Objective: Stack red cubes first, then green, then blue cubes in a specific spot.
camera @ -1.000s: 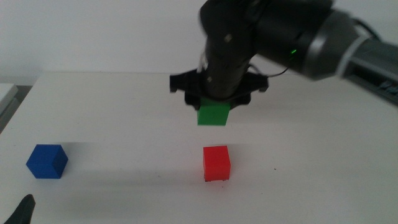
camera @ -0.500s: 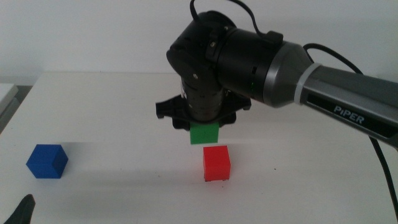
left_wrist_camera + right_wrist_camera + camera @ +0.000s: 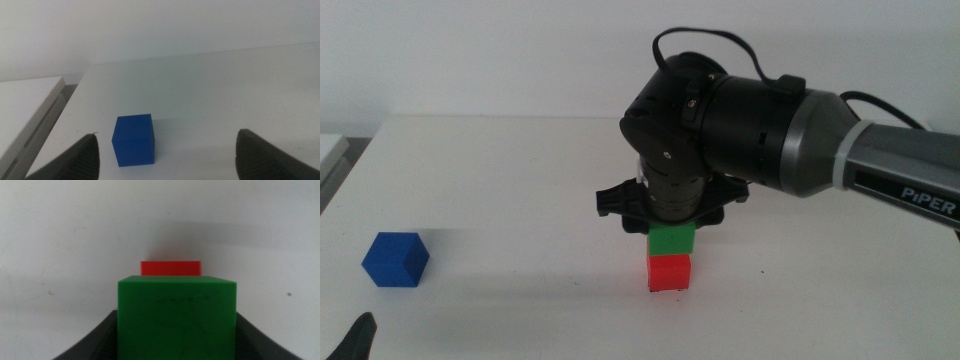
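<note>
Right tool (image 3: 671, 226) is sitting centre of the middle view, pointing straight down from the R arm that is entering from the right edge; it is clenching the green cube (image 3: 672, 238) between its jaws. The green cube is held in the air over the red cube (image 3: 669, 272), faces roughly aligned, not yet touching. In the R wrist view the green cube (image 3: 176, 317) is filling the lower centre, jaws pressing both sides, w/ a strip of the red cube (image 3: 170, 268) showing just beyond its far edge. The red cube is standing on the white counter (image 3: 500, 190), lower centre of the frame; corner marks of the spot are not legible beneath it.

Blue cube (image 3: 395, 259) is lying alone at the left of the frame, well apart from the other cubes. Left tool (image 3: 167, 152) is waiting at the bottom-left corner of the middle view, jaws spread wide & gripping nothing, w/ the blue cube (image 3: 133, 139) on the counter just ahead of them
</note>
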You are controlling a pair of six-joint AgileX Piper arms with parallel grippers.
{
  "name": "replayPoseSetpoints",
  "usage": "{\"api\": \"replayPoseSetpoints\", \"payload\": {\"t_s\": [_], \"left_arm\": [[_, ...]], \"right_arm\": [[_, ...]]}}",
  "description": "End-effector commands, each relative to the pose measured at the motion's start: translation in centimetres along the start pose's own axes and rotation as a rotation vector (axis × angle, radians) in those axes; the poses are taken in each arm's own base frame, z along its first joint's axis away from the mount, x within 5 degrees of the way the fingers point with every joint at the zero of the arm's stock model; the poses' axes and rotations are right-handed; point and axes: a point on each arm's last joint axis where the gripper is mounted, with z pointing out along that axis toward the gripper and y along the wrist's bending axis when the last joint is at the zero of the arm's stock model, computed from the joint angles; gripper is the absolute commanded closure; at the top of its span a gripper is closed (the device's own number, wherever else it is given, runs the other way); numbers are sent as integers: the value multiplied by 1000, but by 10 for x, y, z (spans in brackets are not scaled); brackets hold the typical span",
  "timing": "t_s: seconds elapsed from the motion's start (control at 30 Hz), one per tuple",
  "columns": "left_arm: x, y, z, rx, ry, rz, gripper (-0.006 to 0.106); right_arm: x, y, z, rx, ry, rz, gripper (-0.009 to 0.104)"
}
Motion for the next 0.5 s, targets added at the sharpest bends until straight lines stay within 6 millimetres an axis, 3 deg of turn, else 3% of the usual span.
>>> {"api": "replayPoseSetpoints", "payload": {"t_s": [0.0,0.47], "left_arm": [[-2,0,0,-4,-18,-1,9],[-2,0,0,-4,-18,-1,9]], "right_arm": [[-1,1,5,-12,-9,2,84],[-6,-1,27,-10,15,6,84]]}}
